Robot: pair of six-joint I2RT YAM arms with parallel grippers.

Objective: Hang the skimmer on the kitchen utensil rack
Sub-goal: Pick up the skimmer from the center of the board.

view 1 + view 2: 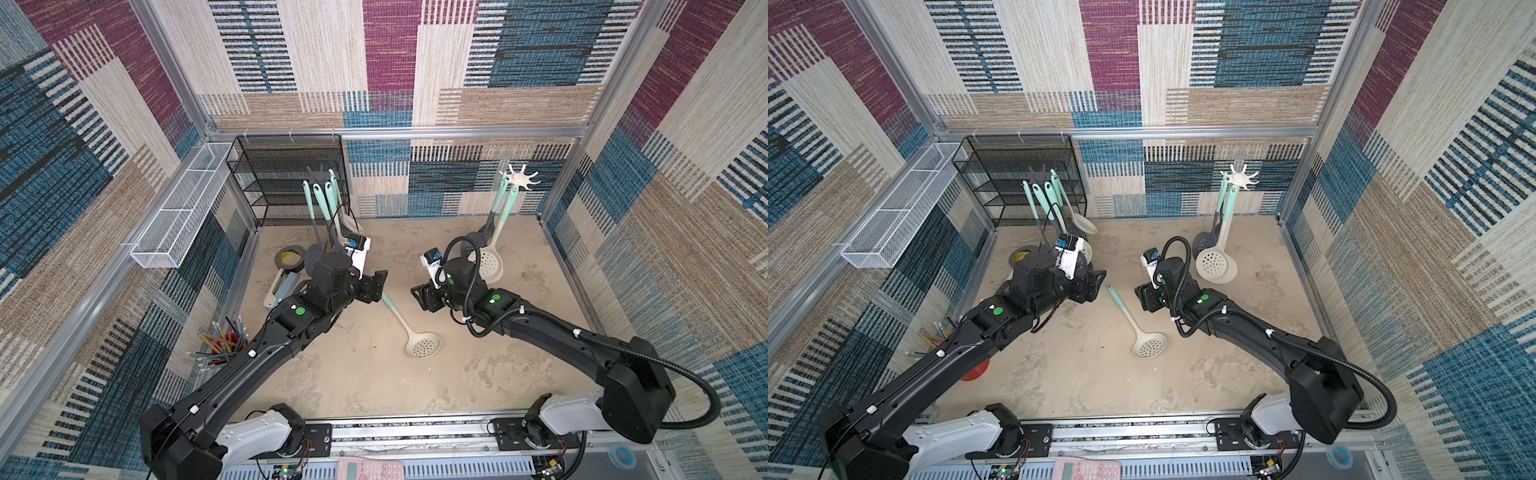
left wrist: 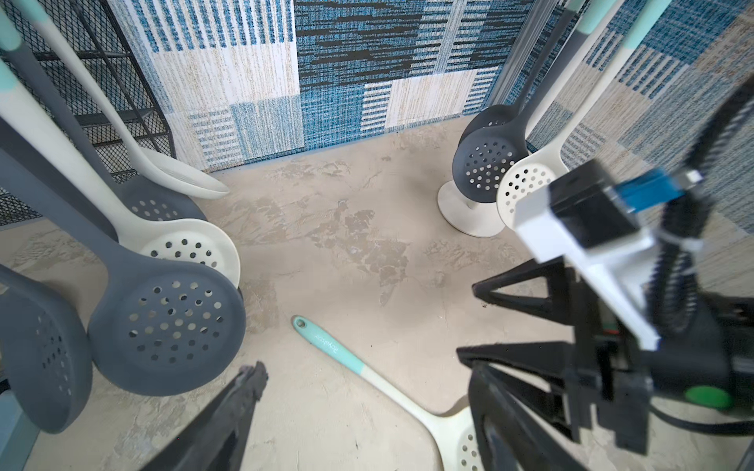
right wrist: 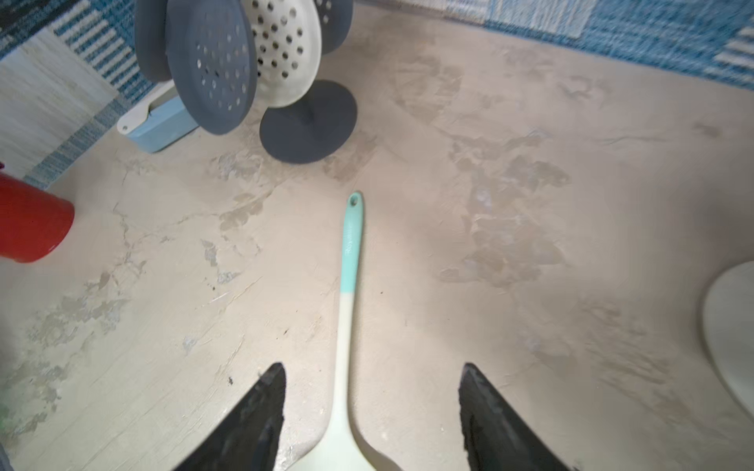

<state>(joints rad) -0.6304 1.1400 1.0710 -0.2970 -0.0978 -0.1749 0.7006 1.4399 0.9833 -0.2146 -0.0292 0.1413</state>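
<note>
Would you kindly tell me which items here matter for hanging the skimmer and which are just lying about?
For the job: loose skimmer, white utensil rack, dark utensil rack (target rack unclear).
Just lying about: tape roll, stapler, pencil cup, mesh shelf, wire basket, calculator.

Skimmer [image 1: 401, 322] on table [image 1: 519, 365], left of rack [image 1: 520, 178]
</note>
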